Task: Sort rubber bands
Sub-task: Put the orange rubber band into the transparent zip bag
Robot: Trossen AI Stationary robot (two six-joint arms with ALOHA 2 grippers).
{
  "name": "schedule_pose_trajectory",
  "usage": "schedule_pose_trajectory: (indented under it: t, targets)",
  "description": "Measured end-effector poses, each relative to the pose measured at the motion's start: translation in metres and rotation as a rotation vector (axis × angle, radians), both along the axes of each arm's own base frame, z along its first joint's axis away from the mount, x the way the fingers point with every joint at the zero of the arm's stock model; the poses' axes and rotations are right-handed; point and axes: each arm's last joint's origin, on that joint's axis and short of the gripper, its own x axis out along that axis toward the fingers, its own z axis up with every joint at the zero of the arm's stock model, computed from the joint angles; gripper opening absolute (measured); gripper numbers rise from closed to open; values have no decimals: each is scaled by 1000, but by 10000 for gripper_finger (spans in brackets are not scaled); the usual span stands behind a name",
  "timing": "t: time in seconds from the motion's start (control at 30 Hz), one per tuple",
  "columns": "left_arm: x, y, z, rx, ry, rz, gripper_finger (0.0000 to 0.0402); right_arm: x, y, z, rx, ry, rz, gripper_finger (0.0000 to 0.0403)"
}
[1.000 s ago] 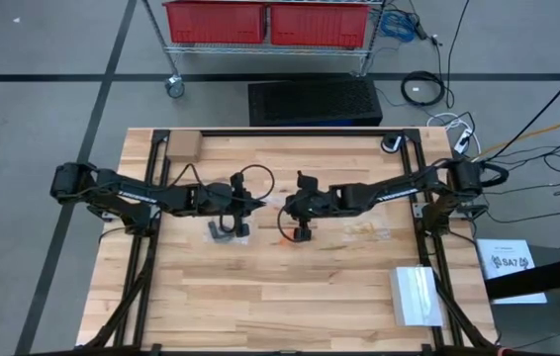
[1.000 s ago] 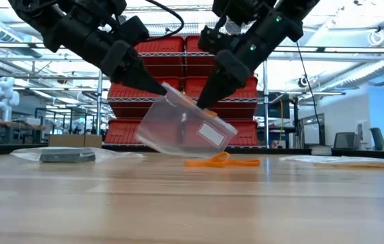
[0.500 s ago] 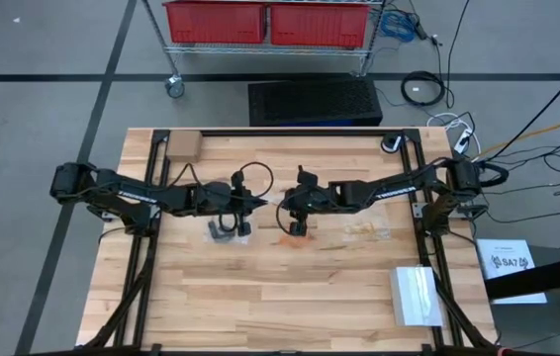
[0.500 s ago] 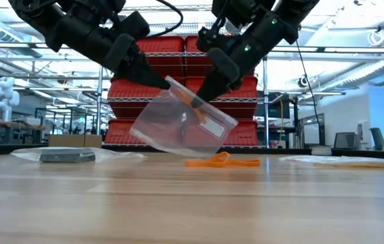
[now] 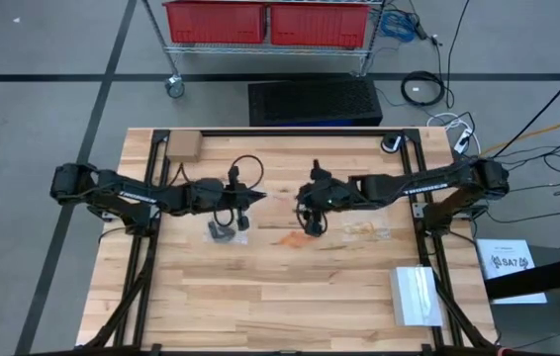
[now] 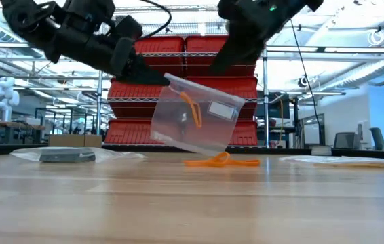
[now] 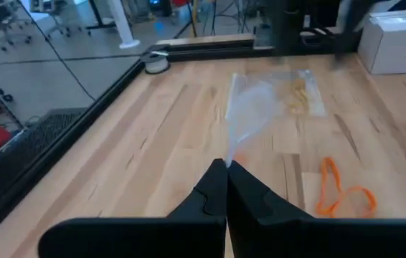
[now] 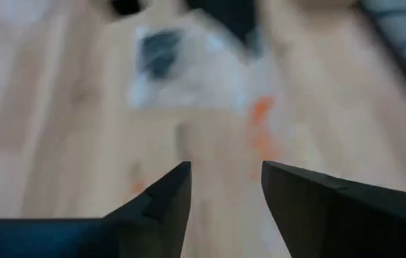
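Note:
A clear plastic bag [image 6: 202, 125] hangs over the table's middle with an orange rubber band [image 6: 192, 108] inside it. My left gripper [image 6: 163, 78] is shut on the bag's top corner. My right gripper [image 6: 220, 64] stands open above and right of the bag and touches nothing; it also shows in its wrist view [image 8: 222, 188]. More orange rubber bands [image 6: 219, 161] lie loose on the wood under the bag [image 5: 295, 240]. A bag of black bands [image 5: 223, 229] lies left of them, and a bag of yellow-tan bands [image 7: 300, 93] lies to the right. My left gripper pinches the clear bag's top edge at one corner [image 7: 233, 154] between its two shut fingers. The fingers come slanting down from the table's left. The bag hangs tilted below them, and its lower end [image 6: 199, 150] is close over the table; whether it touches, I cannot tell.
A small cardboard box [image 5: 182, 146] sits at the far left corner and a white box [image 5: 417, 295] at the near right. Black frame rails [image 5: 414, 188] run along both sides of the table. Bare wood [image 5: 280, 297] spans the near half.
My right gripper has opened, let go of the bag's mouth and drawn back up and toward the table's right. An orange band that was at the mouth now lies inside the bag. The bag has swung more upright and hangs from my left gripper alone.

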Motion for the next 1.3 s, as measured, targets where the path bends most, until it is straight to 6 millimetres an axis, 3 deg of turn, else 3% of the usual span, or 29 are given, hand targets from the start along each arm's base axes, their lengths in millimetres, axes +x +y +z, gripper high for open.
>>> schedule_pose_trajectory:
  t: [0.27,0.53,0.67,0.87,1.03,1.13,1.3]
  targets:
    - [-12,9,-3,-84,-171,-129,0,-5,35,-34,80,243,21,162]
    - [-22,13,-3,-98,-282,-164,0,5,37,-61,81,311,-19,187]
    - [-28,12,-6,-118,-304,-188,0,1,35,-56,109,311,-59,201]
    - [-32,11,-12,-121,-297,-185,0,-28,33,-27,14,333,-159,215]
    - [-32,11,-11,-121,-301,-186,0,-33,27,-4,-66,85,-215,217]
    - [-32,10,-11,-122,-301,-187,0,-31,25,-1,-62,-17,-204,217]
    - [-32,10,-11,-124,-301,-187,0,-29,16,-10,-116,-46,-253,194]
